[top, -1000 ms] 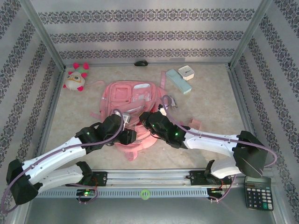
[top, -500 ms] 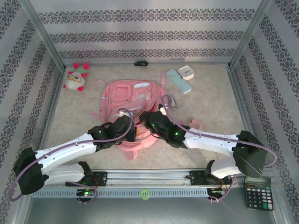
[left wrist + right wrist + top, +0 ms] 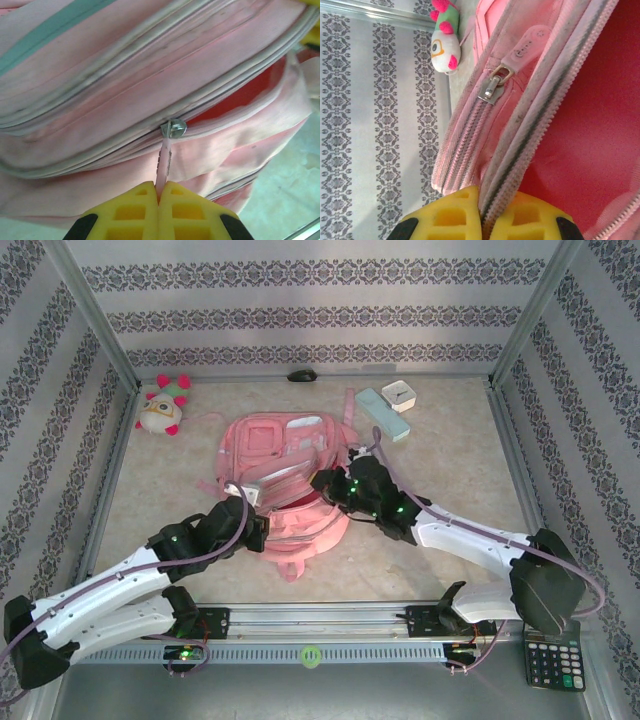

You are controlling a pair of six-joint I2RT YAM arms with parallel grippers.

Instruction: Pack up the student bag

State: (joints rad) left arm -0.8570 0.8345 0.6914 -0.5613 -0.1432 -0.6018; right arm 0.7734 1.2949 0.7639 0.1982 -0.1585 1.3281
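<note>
Where the table (image 3: 440,570) meets its near right corner, a calculator (image 3: 552,652) is seen lying flat. Past the arm bases, the bag (image 3: 270,445) is laid flat at mid-table, its main compartment open toward the near side so that red lining (image 3: 300,515) is shown. The left gripper (image 3: 262,530) is set at the bag's near left edge. In the left wrist view this gripper (image 3: 159,192) is pinched tight on a pink pull tab (image 3: 163,160), which hangs from a metal slider (image 3: 173,128). The right gripper (image 3: 325,483) is placed at the right side of the opening. In the right wrist view it (image 3: 481,197) is clamped on the bag's zipper band (image 3: 540,100), with the lining (image 3: 585,125) beside it. Farther off, a plush toy (image 3: 162,405) is found at the far left corner, well apart from the bag. A teal case (image 3: 383,412) and a white box (image 3: 400,393) are set side by side beyond the bag's far right. A small dark object (image 3: 302,375) is seen against the back wall.
</note>
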